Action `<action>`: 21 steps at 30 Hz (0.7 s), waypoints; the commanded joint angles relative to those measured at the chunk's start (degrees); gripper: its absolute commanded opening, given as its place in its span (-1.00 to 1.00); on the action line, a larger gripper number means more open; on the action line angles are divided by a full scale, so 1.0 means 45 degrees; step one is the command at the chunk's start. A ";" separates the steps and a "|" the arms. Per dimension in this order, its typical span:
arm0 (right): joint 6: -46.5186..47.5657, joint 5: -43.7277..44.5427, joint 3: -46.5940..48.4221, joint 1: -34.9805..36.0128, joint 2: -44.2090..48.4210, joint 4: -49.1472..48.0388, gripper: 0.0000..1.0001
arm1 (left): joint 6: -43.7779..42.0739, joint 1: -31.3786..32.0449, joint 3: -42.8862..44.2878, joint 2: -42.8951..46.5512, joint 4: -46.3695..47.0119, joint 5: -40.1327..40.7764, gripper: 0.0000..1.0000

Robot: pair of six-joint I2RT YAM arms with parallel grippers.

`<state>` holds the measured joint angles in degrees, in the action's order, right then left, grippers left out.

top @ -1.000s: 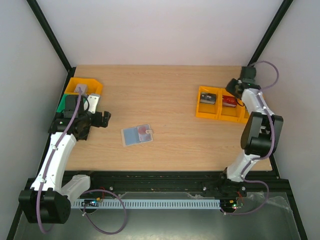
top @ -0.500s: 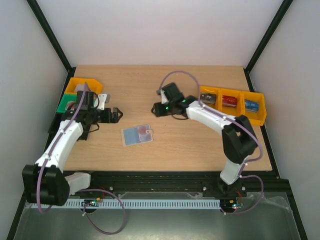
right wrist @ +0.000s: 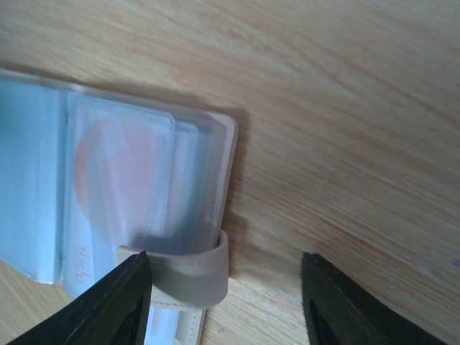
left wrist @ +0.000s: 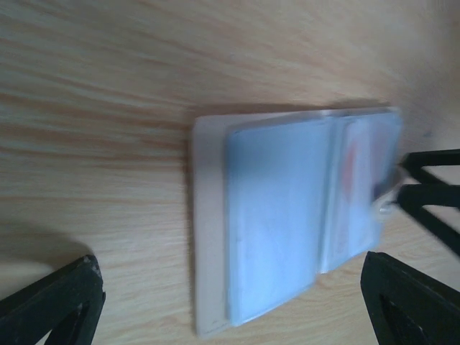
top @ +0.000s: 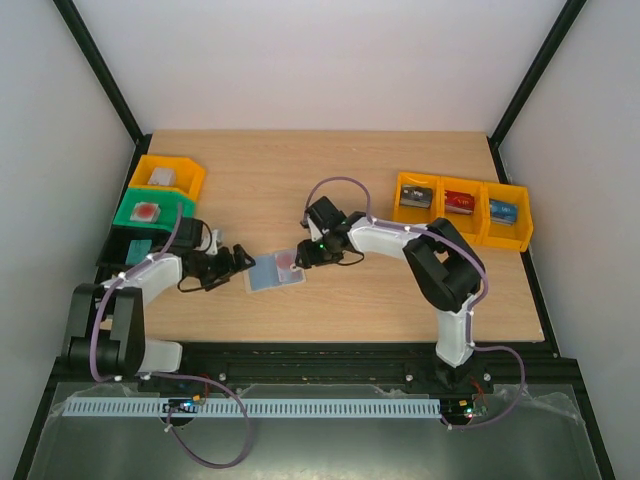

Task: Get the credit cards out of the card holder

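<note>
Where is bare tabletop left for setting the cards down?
Bare wood: the far strip between the left bins and right yellow bins, and the near-right corner. Crowded at centre: left gripper and right gripper flank the card holder.

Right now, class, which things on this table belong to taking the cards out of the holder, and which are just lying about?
For the job: card holder, lying open; red card in its sleeve; left gripper and right gripper, both open.
Lying about: yellow bin and green bin at left; three yellow bins at right.
</note>
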<state>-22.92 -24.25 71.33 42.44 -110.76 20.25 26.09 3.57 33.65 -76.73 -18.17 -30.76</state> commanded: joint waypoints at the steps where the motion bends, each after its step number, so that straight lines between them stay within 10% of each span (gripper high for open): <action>1: -0.0258 -0.0666 -0.0170 0.0176 -0.0603 -0.0343 0.10 | 0.1035 0.0225 -0.0500 -0.0811 0.1712 -0.0641 0.98; 14: -0.1197 -0.3066 -0.0259 0.0248 -0.1176 -0.2025 -0.06 | 0.1327 0.1346 -0.0803 -0.1685 0.3427 -0.1799 0.98; 21: -0.1633 -0.3481 -0.0484 0.0256 -0.1130 -0.2659 -0.09 | 0.1282 0.1592 -0.0688 -0.1721 0.3834 -0.2326 0.32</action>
<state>-28.64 -37.12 70.41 42.74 -114.78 10.57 31.90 9.61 31.62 -83.90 -1.56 -38.26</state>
